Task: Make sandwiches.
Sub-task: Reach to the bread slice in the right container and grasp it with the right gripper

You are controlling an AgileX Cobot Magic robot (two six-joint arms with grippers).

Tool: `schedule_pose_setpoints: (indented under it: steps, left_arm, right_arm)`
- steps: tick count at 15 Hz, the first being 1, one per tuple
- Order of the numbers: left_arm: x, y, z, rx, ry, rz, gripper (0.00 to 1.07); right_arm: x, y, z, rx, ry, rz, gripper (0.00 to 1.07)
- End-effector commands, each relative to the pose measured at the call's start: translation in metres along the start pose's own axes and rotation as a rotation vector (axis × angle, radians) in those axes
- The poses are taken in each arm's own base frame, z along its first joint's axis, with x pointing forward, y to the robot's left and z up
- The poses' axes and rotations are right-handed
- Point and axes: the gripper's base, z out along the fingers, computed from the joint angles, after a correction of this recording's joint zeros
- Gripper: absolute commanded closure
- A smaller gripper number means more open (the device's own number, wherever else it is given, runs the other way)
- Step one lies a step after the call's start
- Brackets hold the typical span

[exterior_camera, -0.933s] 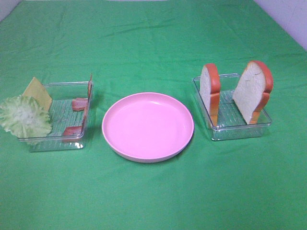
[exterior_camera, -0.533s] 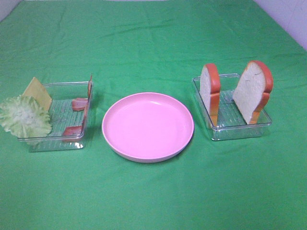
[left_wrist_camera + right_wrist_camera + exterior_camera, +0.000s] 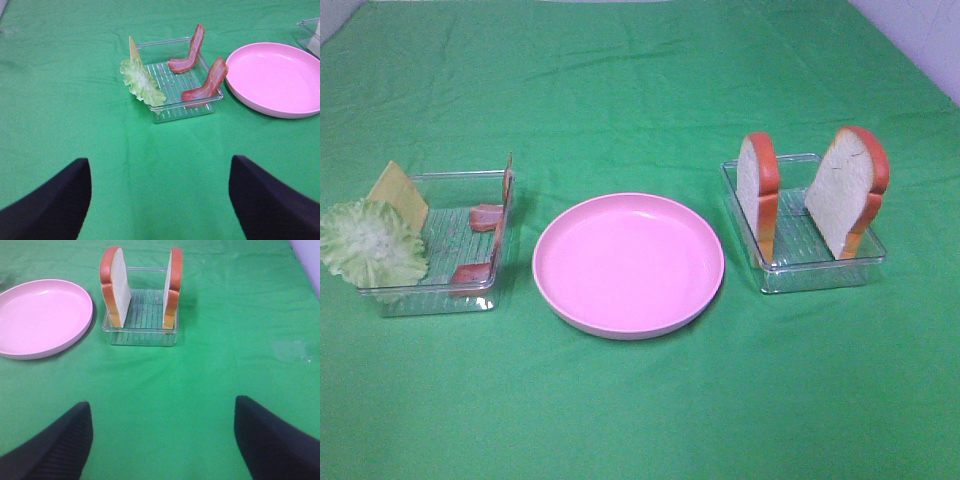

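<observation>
2 bread slices [image 3: 752, 190] stand upright in tray [image 3: 820, 276].

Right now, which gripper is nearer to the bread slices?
Right. The right gripper, open, faces the bread slices straight ahead, with only bare cloth between. The left gripper faces the lettuce, across the pink plate from the bread.

Left gripper [image 3: 160, 165]: is hovering clear of the surface, jaws standing wide apart, gripping nothing, its two dark fingers [image 3: 50, 205] angling forward and down | Right gripper [image 3: 163, 402]: is hovering likewise, jaws spread wide, gripping nothing, dark fingers [image 3: 50, 445] untouched by anything.
</observation>
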Motion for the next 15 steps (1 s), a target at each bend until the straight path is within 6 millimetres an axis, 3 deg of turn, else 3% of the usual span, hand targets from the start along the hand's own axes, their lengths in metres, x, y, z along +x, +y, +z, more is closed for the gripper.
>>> schedule_pose_setpoints:
  steps: [1, 8, 12, 15]
  left_arm:
    - [0.001, -0.001, -0.002, 0.002, -0.029, -0.001, 0.34]
    - [0.001, -0.001, -0.002, 0.002, -0.029, -0.001, 0.34]
    - [0.001, -0.001, -0.002, 0.002, -0.029, -0.001, 0.34]
    - [0.001, -0.001, -0.002, 0.002, -0.029, -0.001, 0.34]
  right_arm:
    - [0.001, 0.0, -0.001, 0.003, -0.022, 0.004, 0.33]
    - [-0.003, 0.0, -0.003, 0.01, -0.039, 0.02, 0.33]
    - [-0.029, -0.004, 0.005, 0.013, -0.072, 0.071, 0.33]
    - [-0.068, -0.013, 0.04, 0.011, 0.029, 0.106, 0.33]
